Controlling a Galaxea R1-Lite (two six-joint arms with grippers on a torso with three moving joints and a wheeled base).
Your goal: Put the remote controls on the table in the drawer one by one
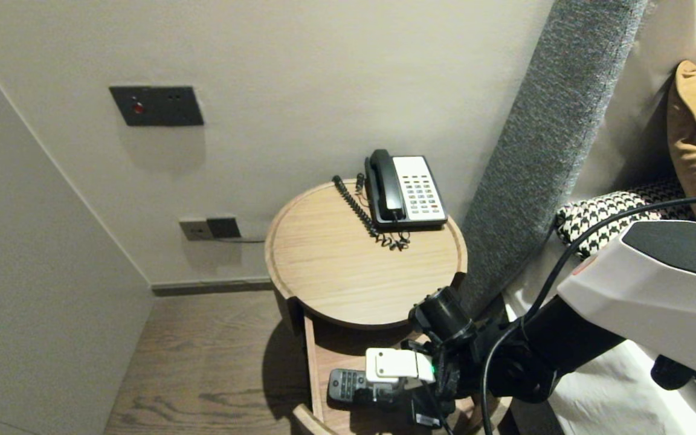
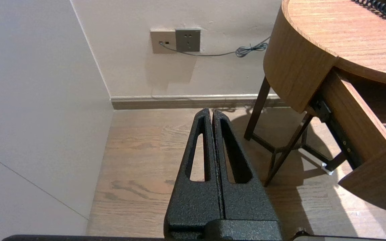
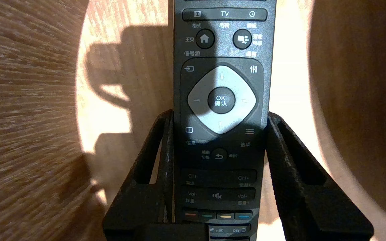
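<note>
Grasp detail: right gripper (image 3: pixel 220 115) half-closed on the remote (image 3: pixel 220 40), one finger against each long edge; its long axis runs straight out between the fingers, inside the open drawer (image 1: pixel 313 374) (left gripper (image 2: pixel 212 112) shut, empty, parked well away)

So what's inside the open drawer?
A black TV remote, gripped at its sides by the right claw. The arm hides the rest of the drawer.

Head view: downward over table (image 1: pixel 336 272) and drawer (image 1: pixel 315 362); left wrist: same table, low, sideways; right wrist: close above remote (image 3: pixel 219 100).
</note>
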